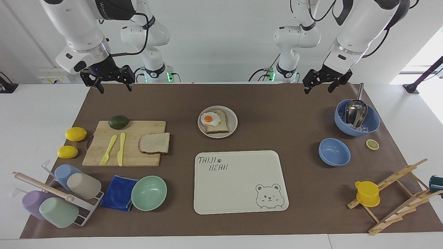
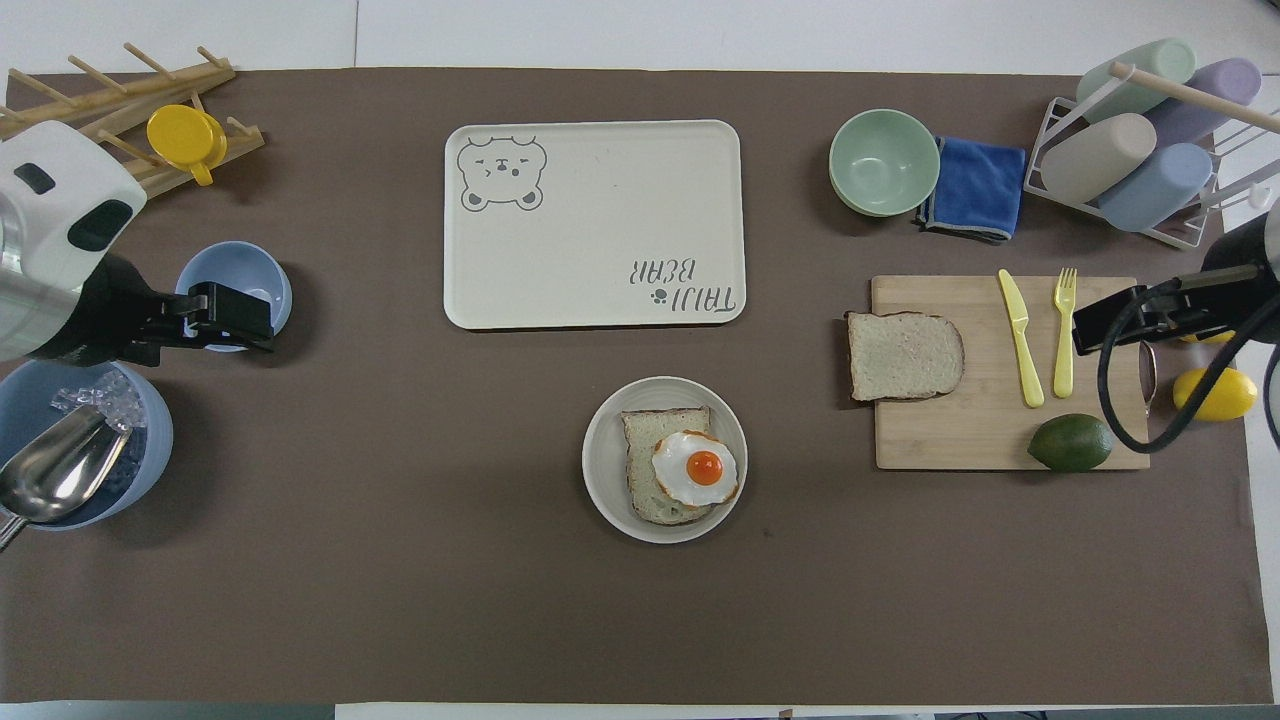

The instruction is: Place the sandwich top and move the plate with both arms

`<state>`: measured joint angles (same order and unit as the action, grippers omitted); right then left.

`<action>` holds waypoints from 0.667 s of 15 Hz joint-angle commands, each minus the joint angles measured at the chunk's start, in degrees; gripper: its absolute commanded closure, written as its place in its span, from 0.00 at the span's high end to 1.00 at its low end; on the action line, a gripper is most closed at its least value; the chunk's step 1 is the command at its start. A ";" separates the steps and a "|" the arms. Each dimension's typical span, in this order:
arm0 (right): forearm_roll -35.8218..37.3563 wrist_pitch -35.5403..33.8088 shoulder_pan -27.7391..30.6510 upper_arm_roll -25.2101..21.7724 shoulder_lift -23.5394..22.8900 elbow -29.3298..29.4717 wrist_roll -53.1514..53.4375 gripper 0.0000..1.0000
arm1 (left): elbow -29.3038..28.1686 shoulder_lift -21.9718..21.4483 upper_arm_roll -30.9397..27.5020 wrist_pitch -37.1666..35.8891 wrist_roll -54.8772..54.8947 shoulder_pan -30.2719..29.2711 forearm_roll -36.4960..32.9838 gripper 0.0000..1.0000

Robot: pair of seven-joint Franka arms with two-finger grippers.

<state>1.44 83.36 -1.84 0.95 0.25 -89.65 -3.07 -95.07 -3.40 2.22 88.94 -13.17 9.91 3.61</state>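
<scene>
Diagonally opposite bear, tray [image 1: 238, 193] reads "TAIJI BEAR"

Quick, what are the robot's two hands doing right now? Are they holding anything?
Left hand: open, holding nothing, up in the air near the big blue bowl.
Right hand: open, holding nothing, up in the air near the cutting board.

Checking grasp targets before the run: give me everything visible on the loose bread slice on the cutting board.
The sandwich top is a single, roughly square slice of light brown wholemeal-looking bread with a darker crust and a speckled crumb. It lies flat on the wooden cutting board, at the board's end toward the plate, its edge slightly overhanging the board there. Nothing lies on it, and nothing but the board touches it; the yellow knife lies apart beside it. No gripper is near it.
</scene>
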 commanded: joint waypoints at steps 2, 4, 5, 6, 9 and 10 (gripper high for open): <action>0.84 -0.40 0.26 0.28 0.19 -0.18 -0.71 1.00 | -0.82 -0.64 -0.02 0.97 0.43 -0.24 0.52 1.00; 0.23 -0.40 0.26 0.19 0.19 -0.18 0.25 1.00 | -0.82 -0.64 -0.02 0.97 0.34 -0.24 0.52 1.00; 0.22 -0.48 0.26 0.28 0.19 -0.18 0.95 1.00 | -0.82 -0.64 -0.02 0.97 0.25 -0.24 0.52 1.00; 0.22 -0.40 0.52 0.19 0.27 -0.44 1.05 1.00 | -0.82 -0.64 -0.02 0.97 0.25 -0.24 0.52 1.00; -0.30 3.62 -0.88 0.63 1.50 -2.90 0.78 1.00 | -0.82 -0.64 -0.02 0.79 0.34 -0.24 0.52 1.00; -0.13 5.82 -2.89 0.72 1.42 -3.34 0.87 1.00 | -0.82 -0.64 -0.02 0.79 0.34 -0.24 0.52 1.00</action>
<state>1.33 85.33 -2.34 1.16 0.29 -90.42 -2.73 -95.07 -3.40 2.21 88.99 -13.17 9.91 3.61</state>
